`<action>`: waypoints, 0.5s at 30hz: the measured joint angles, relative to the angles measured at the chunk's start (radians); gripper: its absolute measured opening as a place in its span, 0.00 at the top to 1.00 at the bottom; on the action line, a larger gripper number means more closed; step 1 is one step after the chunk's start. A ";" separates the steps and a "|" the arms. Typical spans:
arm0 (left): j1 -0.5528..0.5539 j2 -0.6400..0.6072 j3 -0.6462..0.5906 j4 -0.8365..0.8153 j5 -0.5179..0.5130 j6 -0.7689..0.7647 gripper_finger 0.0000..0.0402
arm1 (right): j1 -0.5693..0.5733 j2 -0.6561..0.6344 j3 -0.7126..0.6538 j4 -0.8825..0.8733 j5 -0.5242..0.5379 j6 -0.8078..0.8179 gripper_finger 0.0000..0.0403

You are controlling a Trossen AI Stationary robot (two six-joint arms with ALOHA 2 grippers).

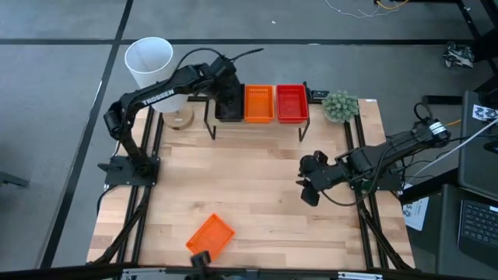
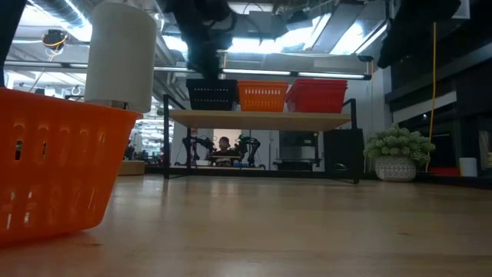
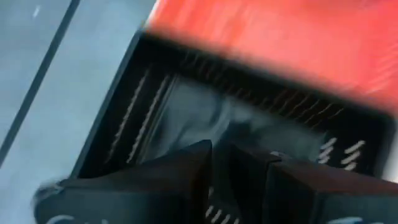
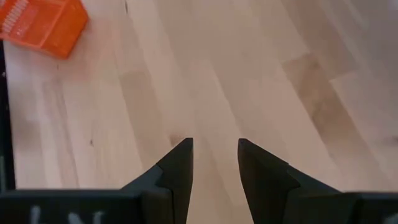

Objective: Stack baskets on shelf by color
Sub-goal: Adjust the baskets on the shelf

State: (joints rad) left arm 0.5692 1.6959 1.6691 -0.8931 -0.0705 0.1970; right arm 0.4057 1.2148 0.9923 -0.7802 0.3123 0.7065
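White cup (image 1: 149, 61) and small potted plant (image 1: 340, 105) (far table corners); laptop (image 1: 476, 220).

The tabletop (image 1: 257, 194) is pale, smooth, matt wood planking. The orange basket (image 1: 211, 236), lower left, is slotted plastic; the shelf (image 2: 261, 118) has thin black metal legs.

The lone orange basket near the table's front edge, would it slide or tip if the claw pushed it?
The orange basket looks like thin mesh plastic, so probably light and likely to slide on the smooth table. Its low, wide shape makes tipping unlikely.
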 joint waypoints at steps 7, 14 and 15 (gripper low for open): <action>0.038 -0.001 0.000 -0.158 -0.044 -0.019 0.90 | 0.037 0.000 -0.003 0.032 0.008 0.048 0.69; 0.037 -0.001 0.000 -0.192 -0.071 -0.027 0.90 | 0.040 0.000 -0.003 0.056 0.009 0.048 0.69; 0.037 -0.001 0.000 -0.193 -0.087 -0.027 0.90 | 0.040 0.000 -0.003 0.056 0.009 0.048 0.69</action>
State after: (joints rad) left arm 0.6064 1.6951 1.6691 -1.0866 -0.1572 0.1699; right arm 0.4458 1.2148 0.9897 -0.7239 0.3210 0.7540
